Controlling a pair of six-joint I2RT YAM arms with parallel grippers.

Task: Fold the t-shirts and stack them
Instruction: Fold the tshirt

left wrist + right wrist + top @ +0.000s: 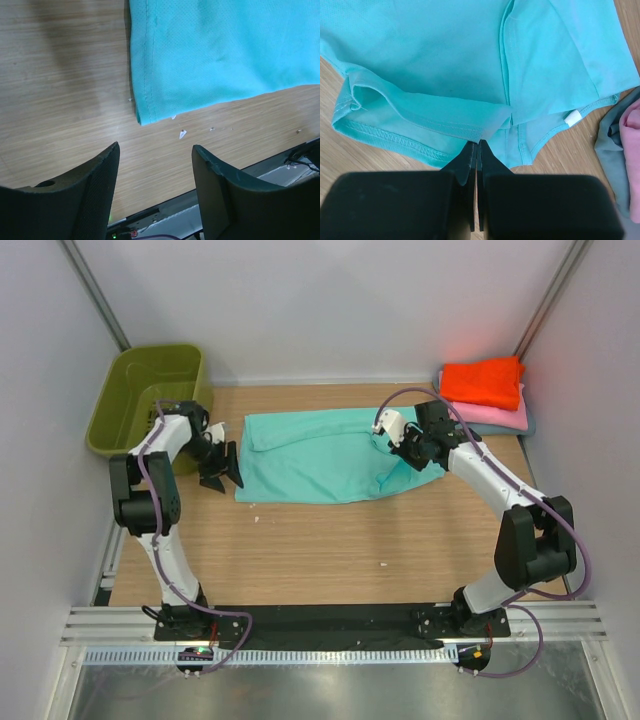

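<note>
A teal t-shirt (320, 455) lies partly folded across the far middle of the table. My right gripper (415, 450) is at its right end, shut on a folded edge of the teal cloth (445, 50) at the fingertips (479, 145). My left gripper (222, 468) is open and empty over bare wood just left of the shirt's near-left corner (142, 117); its jaws (156, 152) stand wide apart. A folded orange t-shirt (483, 380) lies on a pink one (505, 415) at the far right, with a grey-blue one (610, 145) under them.
An olive-green plastic basket (150, 390) stands at the far left corner, close behind the left arm. White walls enclose the table on three sides. Small white scraps (182, 133) lie on the wood near the shirt's corner.
</note>
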